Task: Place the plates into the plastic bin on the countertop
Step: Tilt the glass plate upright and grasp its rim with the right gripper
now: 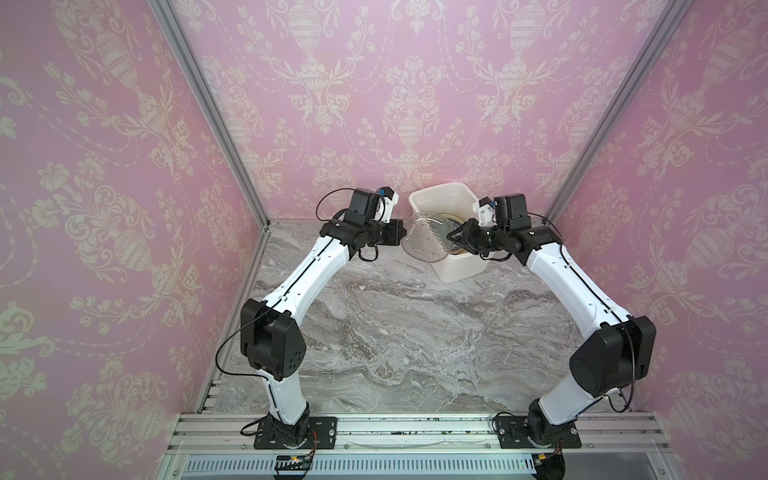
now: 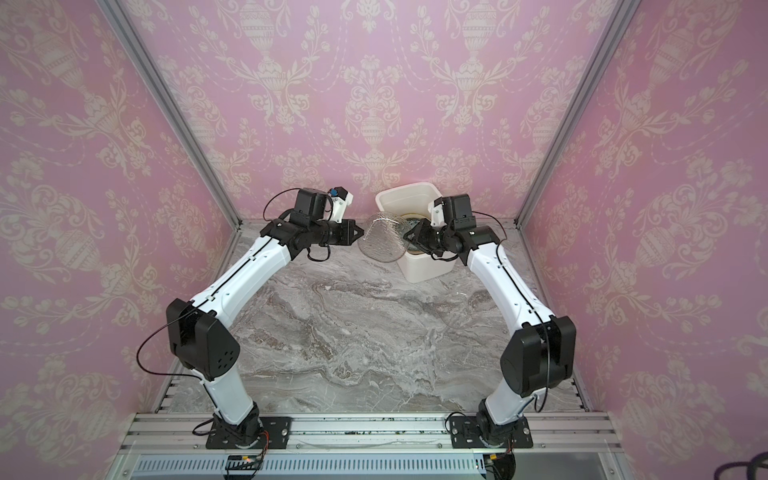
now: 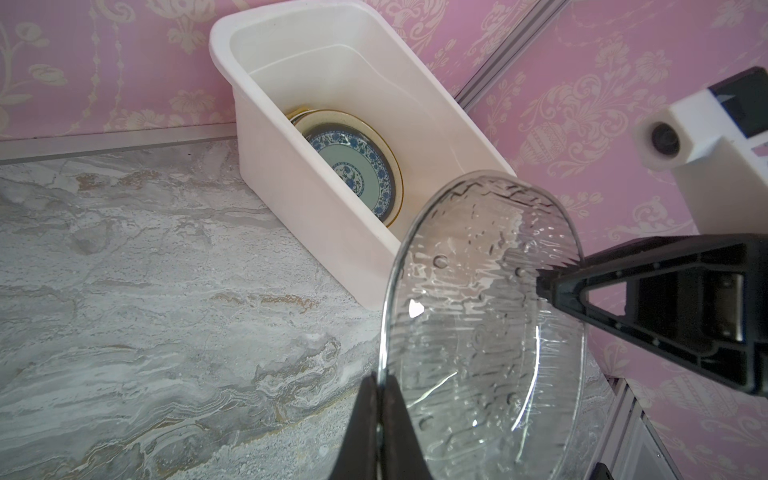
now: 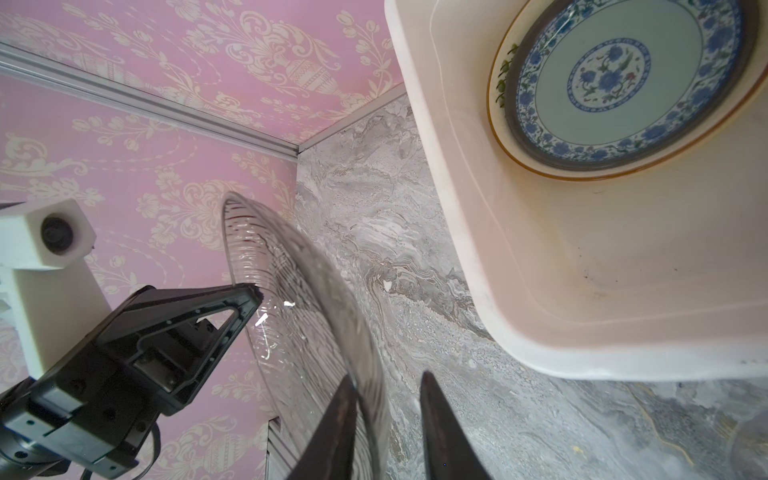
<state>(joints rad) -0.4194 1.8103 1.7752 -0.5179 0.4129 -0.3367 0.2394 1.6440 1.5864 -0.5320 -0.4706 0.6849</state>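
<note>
**A:** Which step are you on?

**B:** Mid hand-over, I'd judge. Your left claw (image 3: 379, 382) is clenched on the rim of a clear glass plate (image 3: 482, 332). The plate hangs on edge in the air between your two claws. Your right claw (image 4: 386, 378) straddles the opposite rim with its jaws apart. One finger is against the glass and the other is clear of it, so that claw grips nothing yet.

**A:** And the plastic bin?

**B:** The plastic bin (image 1: 457, 268) stands on the bench (image 1: 395, 332) just beyond your right claw, on the far side of the plate from your left one. A blue-patterned plate (image 4: 615, 79) already lies in it, on top of a cream plate (image 4: 503, 83).

**A:** What does the next move call for?

**B:** Probably pinching the right claw shut on the rim before the left lets go. Glass is slippery, so bite well in from the edge. Then tip the plate flat and lower it past the bin's wall.

**A:** What does one view show that another doesn't?

**B:** Only the right wrist view shows the gap beside one finger. In the left wrist view that claw merely seems to meet the rim. The left wrist view shows the left fingers pressed together most plainly. Both top views show the plate across the bin's corner nearest your left claw, but the jaws are too small to read there.
</note>
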